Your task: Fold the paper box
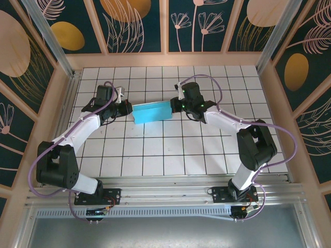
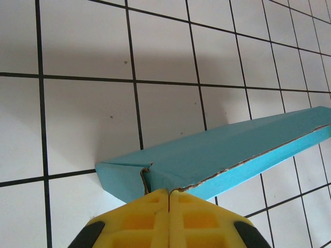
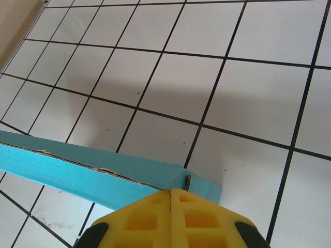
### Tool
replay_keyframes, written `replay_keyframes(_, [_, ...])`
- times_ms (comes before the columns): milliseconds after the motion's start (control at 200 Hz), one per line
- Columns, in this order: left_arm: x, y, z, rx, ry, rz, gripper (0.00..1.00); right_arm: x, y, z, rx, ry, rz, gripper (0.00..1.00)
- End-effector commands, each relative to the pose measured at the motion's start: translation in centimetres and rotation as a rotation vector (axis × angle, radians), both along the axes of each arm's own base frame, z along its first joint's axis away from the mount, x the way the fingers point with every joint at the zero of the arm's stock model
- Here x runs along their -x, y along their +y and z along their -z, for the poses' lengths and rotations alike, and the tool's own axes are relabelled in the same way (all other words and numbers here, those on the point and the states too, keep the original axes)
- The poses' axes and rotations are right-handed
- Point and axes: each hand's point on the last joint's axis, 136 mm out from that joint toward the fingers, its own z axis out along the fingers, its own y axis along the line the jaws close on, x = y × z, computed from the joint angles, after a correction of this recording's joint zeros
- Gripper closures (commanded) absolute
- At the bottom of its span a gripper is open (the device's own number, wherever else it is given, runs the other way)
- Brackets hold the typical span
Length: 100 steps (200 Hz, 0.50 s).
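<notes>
I am watching the paper box (image 1: 151, 111) from the overhead camera. It is sitting a little toward 12 o'clock from the middle of the tiled table (image 1: 155, 155), with its long axis running from 9 o'clock to 3 o'clock and its light blue side showing. It is spanning the gap between the 2 arms.

The left gripper (image 1: 129, 109) is meeting the box at its 9 o'clock end, and the right gripper (image 1: 175, 107) is meeting it at its 3 o'clock end. Both arms are reaching in from the 6 o'clock edge of the table, each one bending toward the middle.

On the left wrist camera, the left gripper (image 2: 169, 192) is showing its 2 yellow pads (image 2: 137, 222) pressed together, clenched on the blue card at the near corner. From there the box (image 2: 207, 155) is stretching away toward 2 o'clock, with a raw card edge running along its length.

On the right wrist camera, the right gripper (image 3: 170, 192) is likewise pinching the card at its corner, its pads (image 3: 201, 222) squeezed tight. Here the box (image 3: 77, 173) is trailing off toward 9 o'clock, and a torn-looking seam is showing along it.

A soft shadow is falling on the white tiles beyond the box in both wrist cameras. I cannot tell whether the underside is touching the table.
</notes>
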Motion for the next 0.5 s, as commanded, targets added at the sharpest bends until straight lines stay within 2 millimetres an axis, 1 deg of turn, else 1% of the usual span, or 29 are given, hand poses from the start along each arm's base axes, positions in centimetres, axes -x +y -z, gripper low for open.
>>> replay_keyframes(0, [0.0,0.3,0.8,-0.015,0.022,-0.017,0.94,0.2,0.7,0.8,0.011,0.024,-0.023,1.0])
replay_keyframes(135, [0.1,2.1,1.7,-0.106,0.042,-0.077,0.94,0.2,0.6,0.8,0.016,0.019,-0.021,1.0])
replay_keyframes(190, [0.2,2.5,2.1,-0.128,0.05,-0.088,0.94,0.1,0.6,0.8,0.017,0.016,-0.021,1.0])
replay_keyframes(345, [0.8,1.8,3.3,-0.096,0.087,-0.06,0.94,0.3,0.5,1.2,0.022,0.026,-0.02,1.0])
replay_keyframes(496, [1.1,1.6,3.9,-0.084,0.097,-0.051,0.94,0.8,0.1,2.5,0.032,0.047,-0.013,1.0])
